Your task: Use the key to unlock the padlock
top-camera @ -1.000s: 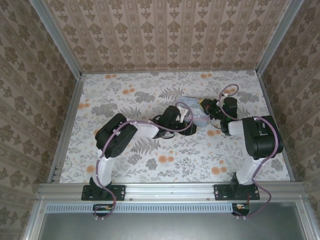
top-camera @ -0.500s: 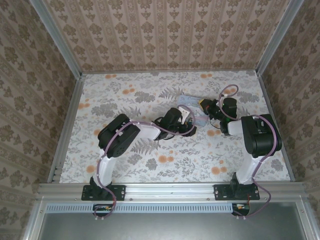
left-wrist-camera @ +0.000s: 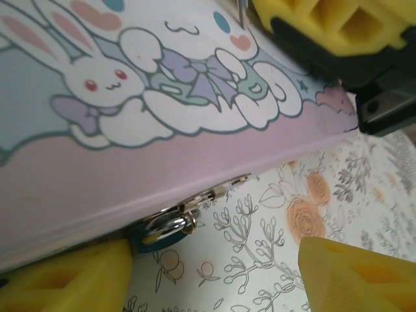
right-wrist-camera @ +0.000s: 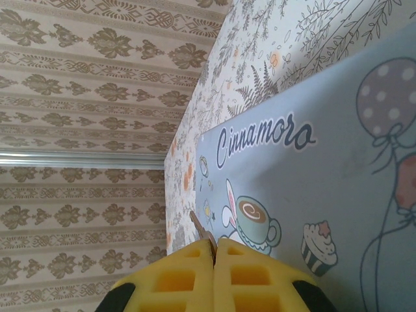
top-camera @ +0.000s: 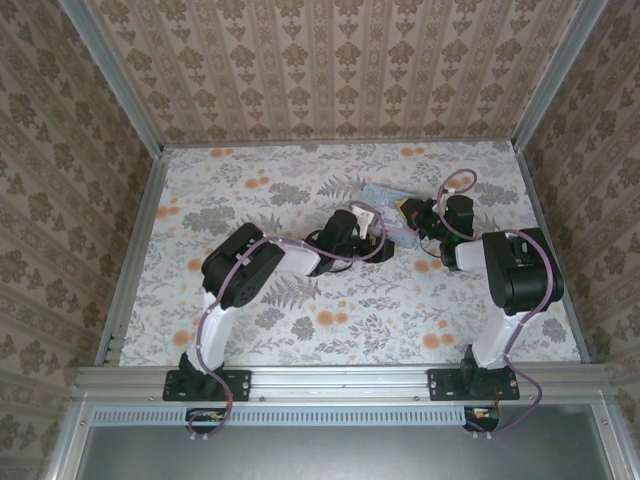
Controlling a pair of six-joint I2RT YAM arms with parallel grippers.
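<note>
The padlock (left-wrist-camera: 158, 232), tiny and dark blue-green with a silver shackle, hangs from the hasp on the side of the pale blue cartoon tin (left-wrist-camera: 162, 162). My left gripper (left-wrist-camera: 214, 273) is open, and its left finger (left-wrist-camera: 71, 279) sits right beside the padlock. The other yellow finger (left-wrist-camera: 357, 276) is well to the right. My right gripper (right-wrist-camera: 215, 244) is shut on the brownish key (right-wrist-camera: 201, 231), whose blade sticks out over the tin's lid (right-wrist-camera: 325, 182). From above, the left gripper (top-camera: 366, 222) and right gripper (top-camera: 408, 212) flank the tin (top-camera: 388, 207).
The floral tablecloth (top-camera: 300, 180) covers the table, with metal rails and patterned walls (top-camera: 330, 60) on three sides. The right gripper's yellow fingers (left-wrist-camera: 331, 23) hang just above the tin in the left wrist view. Open cloth lies to the left and in front of the tin.
My left arm has moved its gripper a little further toward the tin, and its elbow has shifted right. The right arm has hardly moved and still holds the key.
</note>
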